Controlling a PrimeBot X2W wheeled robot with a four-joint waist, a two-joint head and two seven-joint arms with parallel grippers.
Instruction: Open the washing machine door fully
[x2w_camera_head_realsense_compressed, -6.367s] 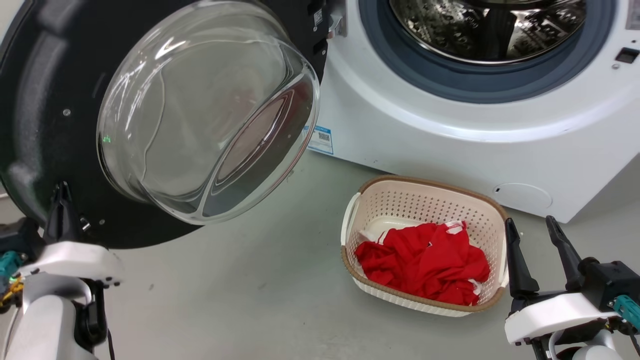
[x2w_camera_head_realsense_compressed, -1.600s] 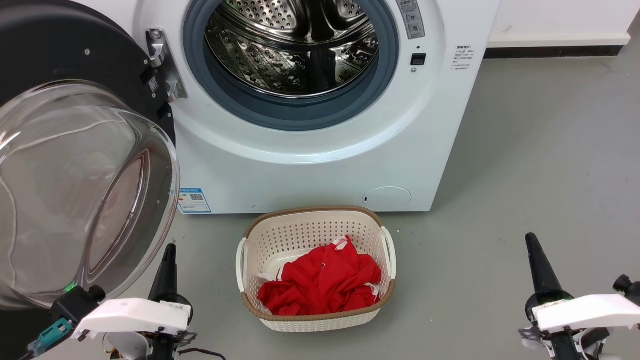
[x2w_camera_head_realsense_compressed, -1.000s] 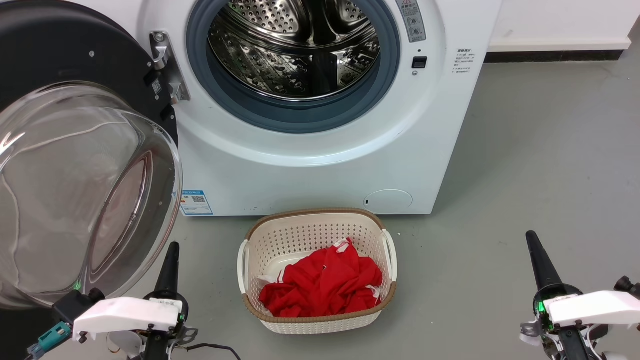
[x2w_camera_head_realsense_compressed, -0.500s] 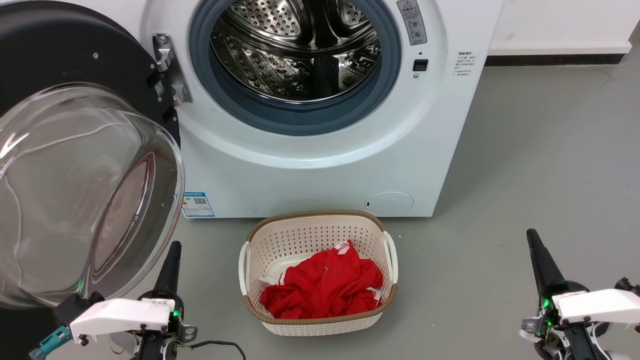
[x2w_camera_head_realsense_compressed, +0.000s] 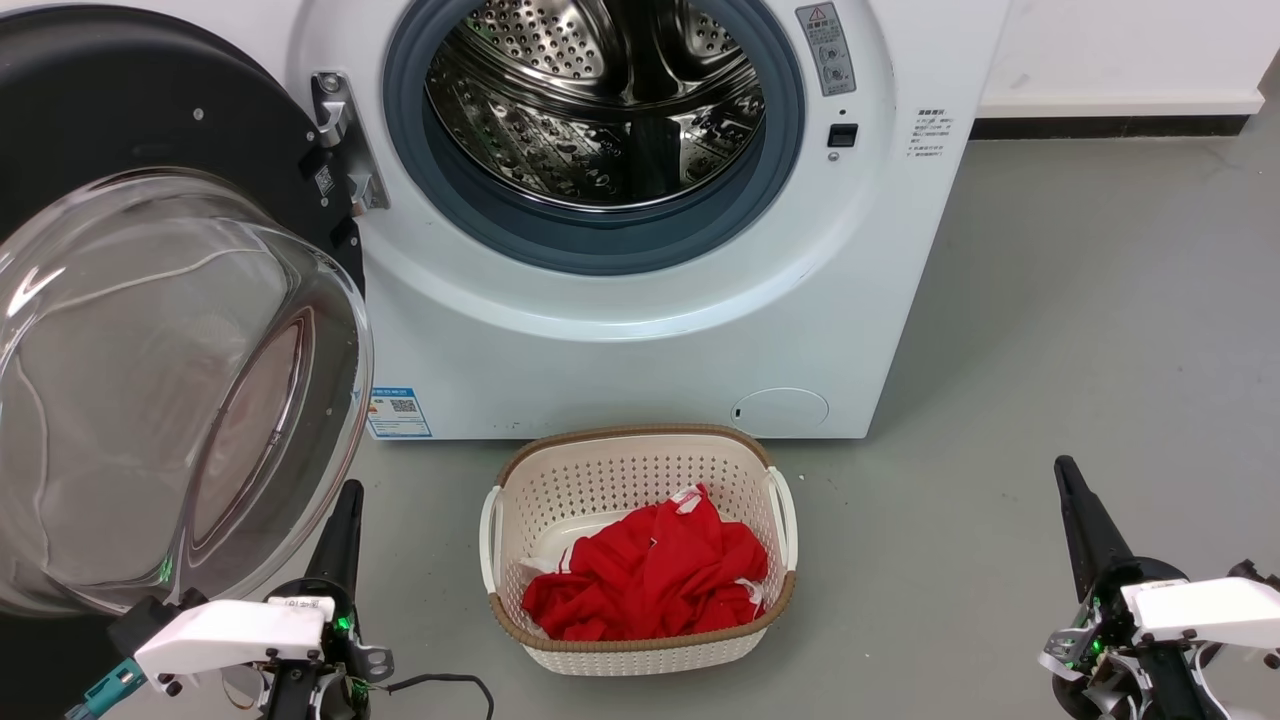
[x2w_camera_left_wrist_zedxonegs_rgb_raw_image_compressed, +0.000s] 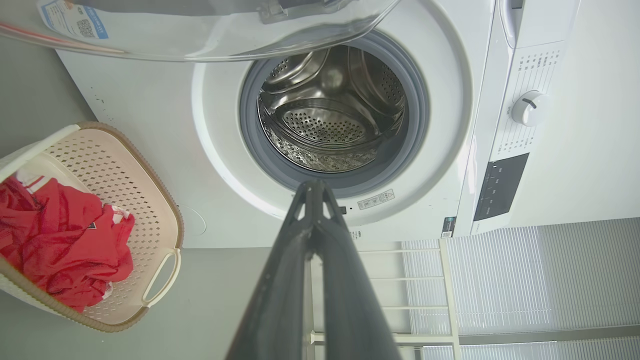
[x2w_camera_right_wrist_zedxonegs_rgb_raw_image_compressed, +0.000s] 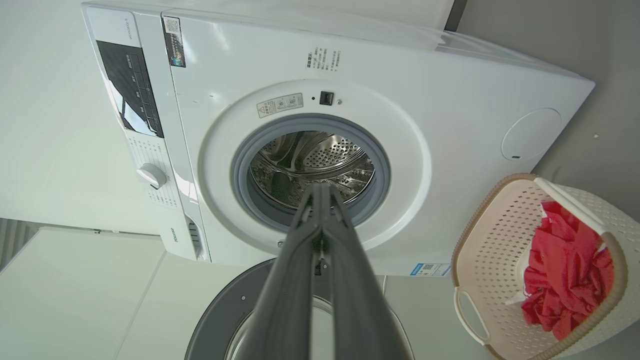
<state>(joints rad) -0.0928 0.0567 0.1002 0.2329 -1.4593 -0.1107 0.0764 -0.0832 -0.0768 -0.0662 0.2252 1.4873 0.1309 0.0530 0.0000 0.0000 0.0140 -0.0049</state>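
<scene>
Washing machine door (x2w_camera_head_realsense_compressed: 170, 380) is swung wide open on the machine's left, hanging from the hinge (x2w_camera_head_realsense_compressed: 335, 130). Its black disc is cut off by the left edge of the head view, and its bottom is hidden behind the left arm's white casing. The glass bowl faces the camera, with glare on it.

In the left wrist view just a slice of the bowl shows at the top edge. In the right wrist view the door's rim sits at the bottom, partly behind the fingers.

Left gripper (x2w_camera_head_realsense_compressed: 347, 490) is clenched with its tips meeting, nothing between them, low beside the bowl's lower edge. Contact is hard to call in the head view, but the left wrist view shows the tips apart from the glass. Right gripper (x2w_camera_head_realsense_compressed: 1063, 468) is clenched too and holds nothing, low on the right, well apart from the machine.

Drum (x2w_camera_head_realsense_compressed: 600, 100) is exposed, its top cut off in the head view. Both wrist views show the whole opening, and the knob (x2w_camera_left_wrist_zedxonegs_rgb_raw_image_compressed: 527, 107) with the dark panel.

Basket (x2w_camera_head_realsense_compressed: 640, 432) with red cloth (x2w_camera_head_realsense_compressed: 650, 580) stands on the floor (x2w_camera_head_realsense_compressed: 1050, 330) just in front of the machine (x2w_camera_head_realsense_compressed: 640, 340), between the grippers. Grey floor runs wide to the right of the machine.
</scene>
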